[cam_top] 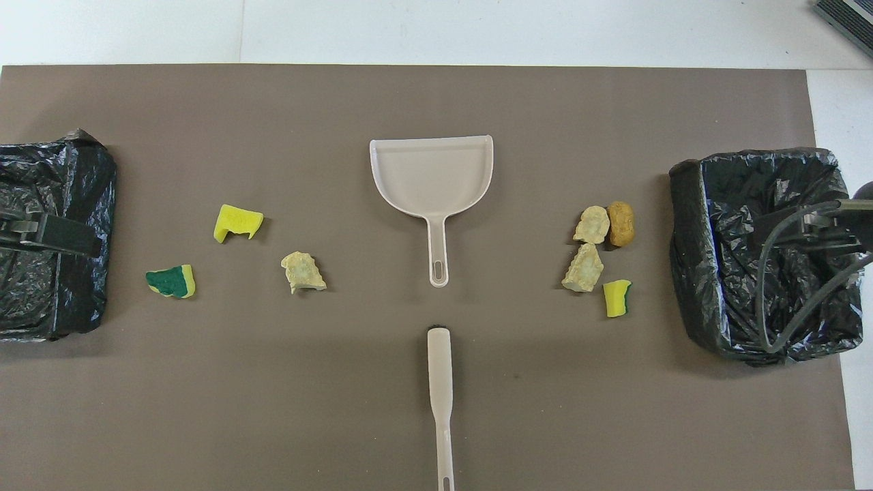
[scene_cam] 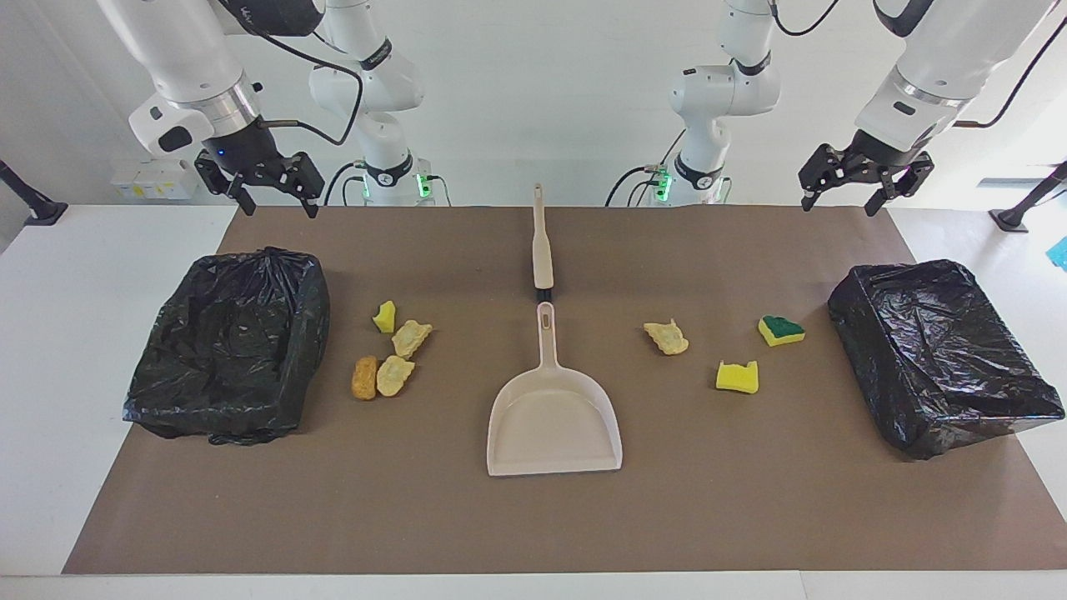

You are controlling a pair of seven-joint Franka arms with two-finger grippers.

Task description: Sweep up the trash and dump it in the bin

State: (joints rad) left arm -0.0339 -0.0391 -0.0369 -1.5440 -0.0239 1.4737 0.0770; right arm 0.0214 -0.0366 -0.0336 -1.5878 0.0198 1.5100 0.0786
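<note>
Starting untouched: trash (scene_cam: pixel 392 348) lay in two clusters, at 9 and 3 o'clock of the dustpan (scene_cam: pixel 554 425). Right gripper (scene_cam: pixel 273 193) and left gripper (scene_cam: pixel 844 189) hung open, waiting. Advice: grip the brush (scene_cam: pixel 542 242) mid-handle, sweep low toward the pan.

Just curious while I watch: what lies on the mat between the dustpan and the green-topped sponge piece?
Between the dustpan and the green-topped sponge piece lie a crumbly tan chunk and a notched yellow sponge piece, plain in both views.

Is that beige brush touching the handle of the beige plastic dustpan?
Apart. The overhead view shows bare brown mat between the beige hand brush and the beige plastic dustpan's handle.
</note>
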